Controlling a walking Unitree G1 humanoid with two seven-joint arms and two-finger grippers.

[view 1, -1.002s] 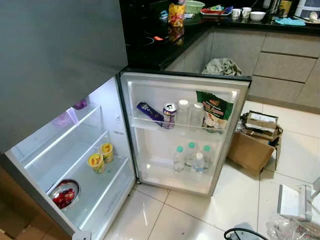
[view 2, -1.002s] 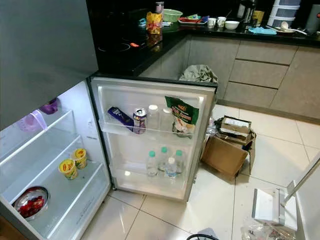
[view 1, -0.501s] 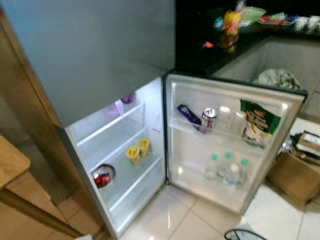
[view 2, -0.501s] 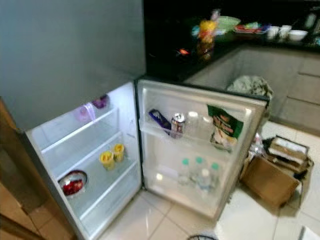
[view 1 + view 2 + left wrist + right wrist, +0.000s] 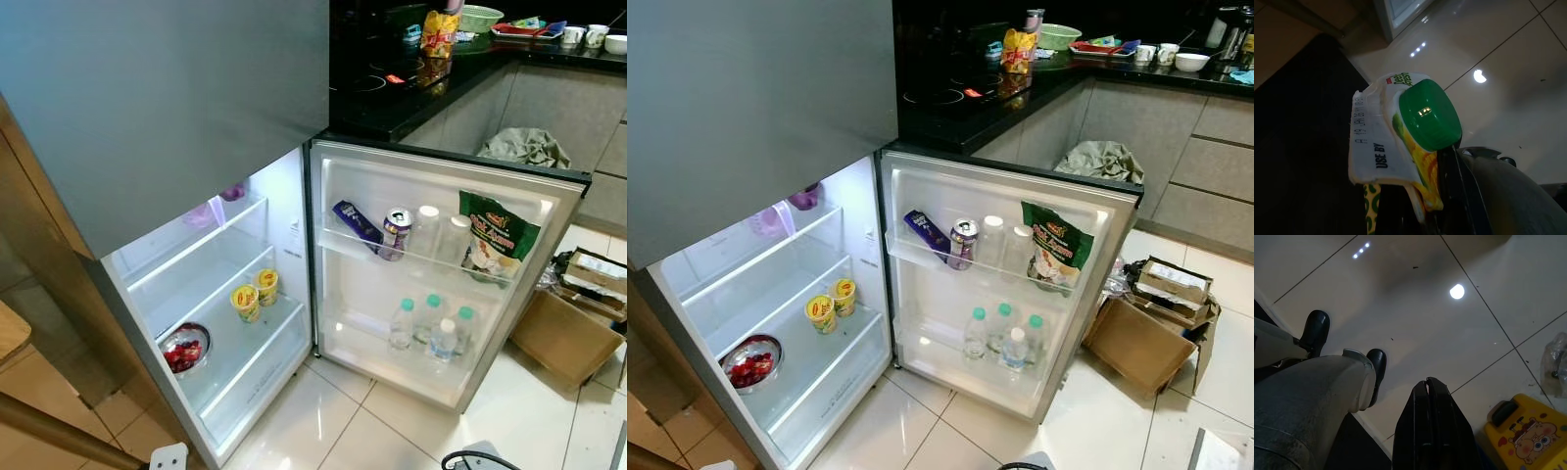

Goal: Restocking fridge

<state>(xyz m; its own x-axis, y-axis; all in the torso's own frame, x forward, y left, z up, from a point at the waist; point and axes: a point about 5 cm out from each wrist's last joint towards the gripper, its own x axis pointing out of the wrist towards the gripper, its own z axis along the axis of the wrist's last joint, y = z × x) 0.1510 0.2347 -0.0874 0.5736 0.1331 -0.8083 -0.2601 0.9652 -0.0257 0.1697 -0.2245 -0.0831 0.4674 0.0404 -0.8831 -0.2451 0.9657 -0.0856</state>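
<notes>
The fridge's lower compartment (image 5: 211, 294) stands open and lit, its door (image 5: 441, 264) swung out to the right. On a shelf inside are two yellow cups (image 5: 253, 294) and a bowl of red fruit (image 5: 184, 349). The door racks hold a purple packet (image 5: 355, 223), a can (image 5: 396, 232), a green bag (image 5: 495, 238) and several water bottles (image 5: 431, 328). In the left wrist view my left gripper (image 5: 1422, 196) is shut on a juice carton (image 5: 1376, 142) with a green cap (image 5: 1429, 113), low over the floor tiles. My right gripper (image 5: 1427, 384) hangs shut with nothing in it.
A torn cardboard box (image 5: 573, 323) sits on the floor right of the door. A black counter (image 5: 392, 88) with dishes runs behind it. Wooden furniture (image 5: 24, 264) stands left of the fridge. A yellow cartoon-printed item (image 5: 1525, 438) lies on the tiles near my right gripper.
The camera has swung left, then partly back, so the fridge now sits more centred. The things in the fridge have not moved.
</notes>
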